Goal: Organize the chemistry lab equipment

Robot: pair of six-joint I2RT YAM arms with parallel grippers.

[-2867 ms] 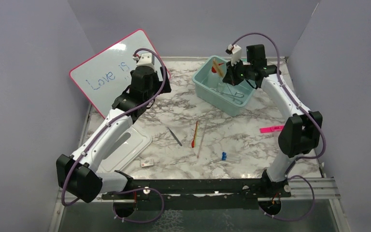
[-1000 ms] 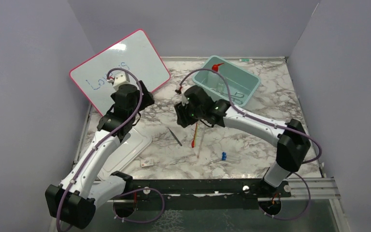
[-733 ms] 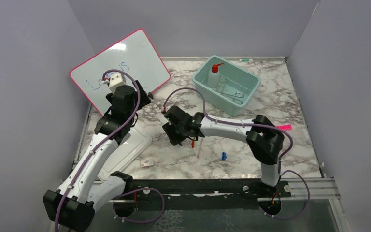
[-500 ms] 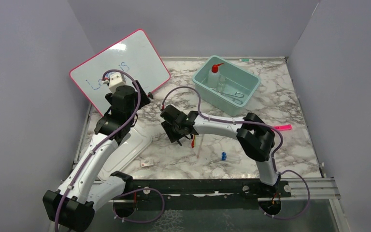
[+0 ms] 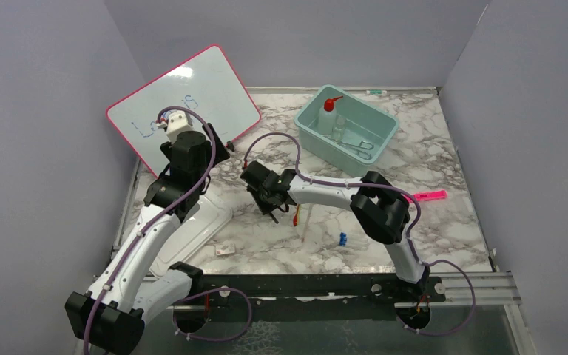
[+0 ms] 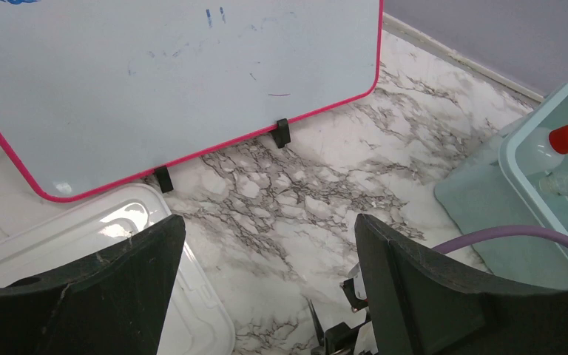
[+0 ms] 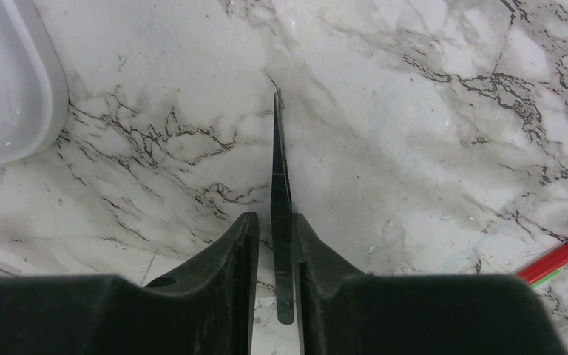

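Thin dark metal tweezers point(image 7: 281, 185) lie flat on the marble table. My right gripper point(image 7: 272, 218) straddles their blunt end: the right finger touches them and a slit of table shows beside the left finger. From above, that gripper point(image 5: 270, 201) sits low at the table's centre. A thin red stick point(image 5: 296, 214) and a clear rod point(image 5: 305, 222) lie just to its right. The squeeze bottle point(image 5: 328, 115) with a red cap and metal forceps point(image 5: 361, 146) sit in the teal bin point(image 5: 381, 118). My left gripper point(image 6: 270, 222) hangs open and empty above the table.
The pink-framed whiteboard point(image 5: 185, 103) leans at the back left. A white plastic lid point(image 5: 203, 222) lies under the left arm. A small blue piece point(image 5: 343, 238), a pink tag point(image 5: 429, 195) and a small white card point(image 5: 225, 250) lie on the table.
My right arm left the teal bin, swung left and dropped onto the tweezers, and its jaws are now closing around them. The left arm pulled back slightly and is now still.
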